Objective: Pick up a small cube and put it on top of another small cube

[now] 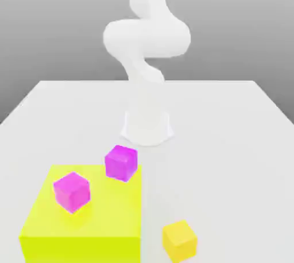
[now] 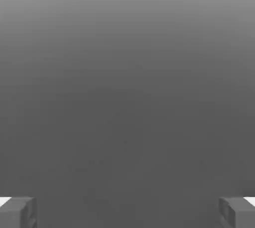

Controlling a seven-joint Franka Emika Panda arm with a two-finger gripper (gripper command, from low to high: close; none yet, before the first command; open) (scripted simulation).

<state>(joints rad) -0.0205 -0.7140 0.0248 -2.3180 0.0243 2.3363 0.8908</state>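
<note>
Surface: a flat white table [image 1: 229, 141] that widens toward the viewer in the exterior view, its far edge straight across the middle of the frame.
Room: a plain grey backdrop, darker low down and lighter higher up; no walls or furniture can be made out.
Block: a large flat yellow-green block [image 1: 109, 221] lies on the table at about 7 o'clock from the arm's base, reaching the near edge of the frame.
Magenta cubes: one magenta cube [image 1: 72, 190] rests on top of the block, toward its far left part; the second magenta cube [image 1: 121, 162] sits at the block's far right corner, at about 2 o'clock from the first. Whether it rests on the block or just off it cannot be told.
Small cube: the yellow cube [image 1: 180, 240] sits on the white table, apart from the block, at about 5 o'clock from the second magenta cube and nearest the viewer.
Arm: the white arm [image 1: 146, 38] rises from a round base [image 1: 147, 127] at the table's middle, bends in an S and runs out of the top of the frame, well above all the cubes.
Gripper: in the hand view the gripper [image 2: 127, 212] has its two grey fingertips [image 2: 17, 212] set at opposite edges, spread wide, nothing between them but grey background.
</note>
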